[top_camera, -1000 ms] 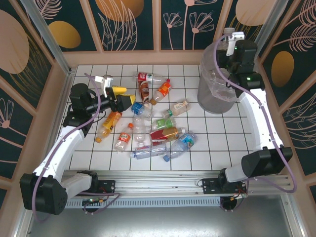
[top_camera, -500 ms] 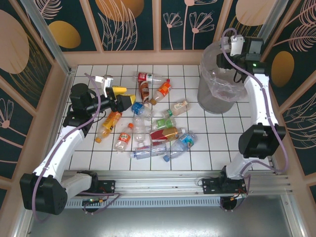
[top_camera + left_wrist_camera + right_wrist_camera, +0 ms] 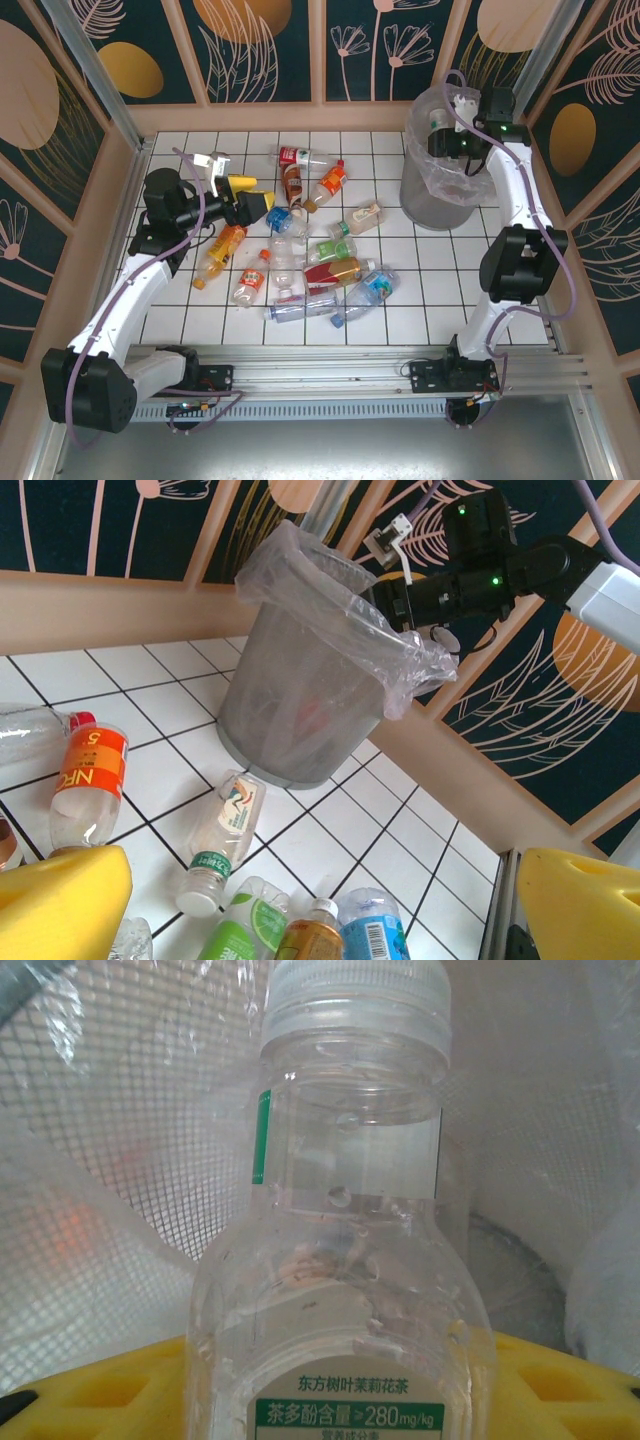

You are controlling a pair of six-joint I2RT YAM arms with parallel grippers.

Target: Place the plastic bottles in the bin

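The grey bin with its clear bag stands at the back right and also shows in the left wrist view. My right gripper hangs over the bin's mouth, shut on a clear plastic bottle with a green label and a white cap. The bottle points down at the bin's mesh wall, between yellow fingers. Several plastic bottles lie piled mid-table. My left gripper stands open beside the pile's left edge, its yellow fingers wide apart over bottles.
A red-labelled bottle, a brown one and an orange one lie at the back. An orange bottle and a clear one with an orange cap lie by the left arm. A wooden wall rims the white tiled table.
The right arm has swung from above the bin's far rim down over its mouth, turning the wrist with the bottle in it. The left arm has not moved.
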